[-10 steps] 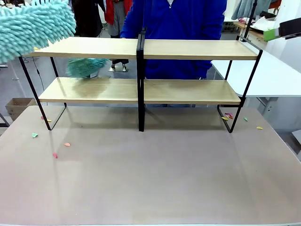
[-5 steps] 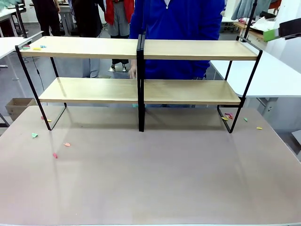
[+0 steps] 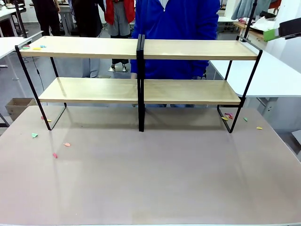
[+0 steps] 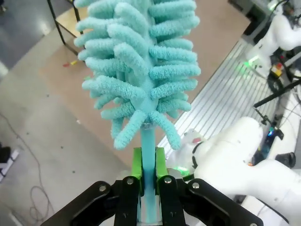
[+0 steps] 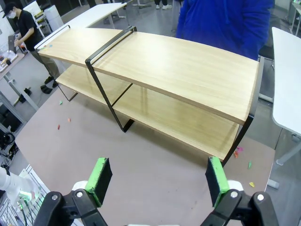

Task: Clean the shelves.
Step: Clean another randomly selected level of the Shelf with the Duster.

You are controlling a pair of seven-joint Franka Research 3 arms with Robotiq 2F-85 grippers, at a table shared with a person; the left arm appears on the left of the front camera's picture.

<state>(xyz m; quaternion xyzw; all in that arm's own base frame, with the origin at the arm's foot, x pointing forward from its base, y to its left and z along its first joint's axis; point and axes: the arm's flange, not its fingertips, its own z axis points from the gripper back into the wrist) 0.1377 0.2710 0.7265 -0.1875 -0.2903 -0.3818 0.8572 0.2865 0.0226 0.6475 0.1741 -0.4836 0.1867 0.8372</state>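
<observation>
Shelves point(image 3: 188, 49) stand at the far side of the table point(image 3: 150, 179). The duster point(image 4: 141, 61), at their left end a second ago, has pulled away, with the left gripper point(image 4: 149, 162) clamped on its handle. Right gripper point(image 5: 159, 181) gapes empty; scraps point(image 3: 35, 47) sit on the top-left board, so cleaning is likely unfinished.

The shelves point(image 3: 188, 49) have pale wood-grain boards in a black frame. The table point(image 3: 150, 188) is grey-brown, with pink, green and orange scraps point(image 3: 55, 155) at left. The duster point(image 4: 141, 66) is turquoise. The right gripper point(image 5: 157, 175) is black with green pads point(image 5: 100, 174). The person's top point(image 3: 176, 19) is royal blue.

teal duster point(image 4: 141, 70), handle clamped between fingers point(image 4: 137, 164)
</observation>
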